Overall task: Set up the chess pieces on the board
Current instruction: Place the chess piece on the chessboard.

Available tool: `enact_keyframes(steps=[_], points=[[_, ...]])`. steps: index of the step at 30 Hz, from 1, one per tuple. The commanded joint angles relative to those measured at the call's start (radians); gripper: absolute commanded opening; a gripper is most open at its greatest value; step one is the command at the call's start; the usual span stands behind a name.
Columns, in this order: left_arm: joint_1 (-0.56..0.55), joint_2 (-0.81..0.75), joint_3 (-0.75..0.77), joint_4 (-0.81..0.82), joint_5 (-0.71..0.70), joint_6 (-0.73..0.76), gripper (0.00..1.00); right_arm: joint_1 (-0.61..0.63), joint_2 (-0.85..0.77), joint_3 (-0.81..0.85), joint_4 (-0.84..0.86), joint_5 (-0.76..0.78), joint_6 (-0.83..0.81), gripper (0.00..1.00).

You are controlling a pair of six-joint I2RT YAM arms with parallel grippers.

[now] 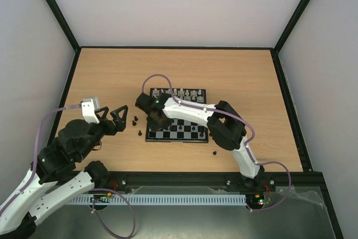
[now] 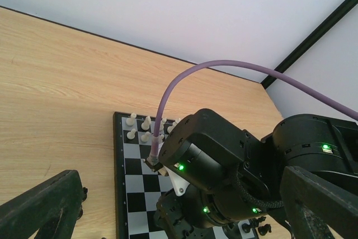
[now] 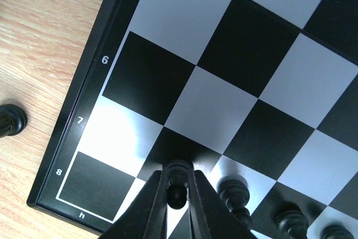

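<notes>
A: Reading top view first: white pieces (image 1: 179, 92) are sitting along the far edge of the board (image 1: 176, 139), and a few black pieces (image 1: 193, 130) are standing in its near rows. Loose black pieces (image 1: 139, 132) are lying on the table (image 1: 251, 82) just left of the board, with one more off its near-right corner.
B: Grippers?
A: Left gripper (image 1: 113, 118) is hanging left of the board, jaws spread, carrying nothing. Right gripper (image 1: 156, 119) is working over the board's left side.
B: Left wrist view?
A: White pieces are standing at the board's far end. The right arm is hiding the rest.
B: Right wrist?
A: Right gripper is clamping a single black piece (image 3: 178, 178) over the board's h corner, beside seated black pieces. I'm not able to tell whether it's touching down.
B: Progress?
A: I'm judging it well along. This placement and the loose black pieces are remaining.
</notes>
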Motion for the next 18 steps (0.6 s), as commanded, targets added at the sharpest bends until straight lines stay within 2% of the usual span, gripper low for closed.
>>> enact_keyframes(steps=[1,7,10,13,18], points=[[0.007,-0.010,0.022,-0.006,-0.012,0.012,1.00,0.006,0.019,-0.015,-0.020,-0.008,-0.003,0.15],[0.006,-0.014,0.019,-0.003,-0.012,0.012,0.99,0.005,-0.035,-0.027,0.005,-0.006,-0.002,0.27],[0.006,-0.014,0.019,-0.001,-0.011,0.013,0.99,0.011,-0.093,-0.035,0.009,-0.004,0.004,0.36],[0.006,-0.009,0.019,0.000,-0.004,0.015,0.99,0.026,-0.196,-0.076,0.011,-0.002,0.016,0.46],[0.007,0.003,0.013,0.019,0.032,0.017,0.99,0.047,-0.405,-0.251,0.012,0.027,0.083,0.53]])
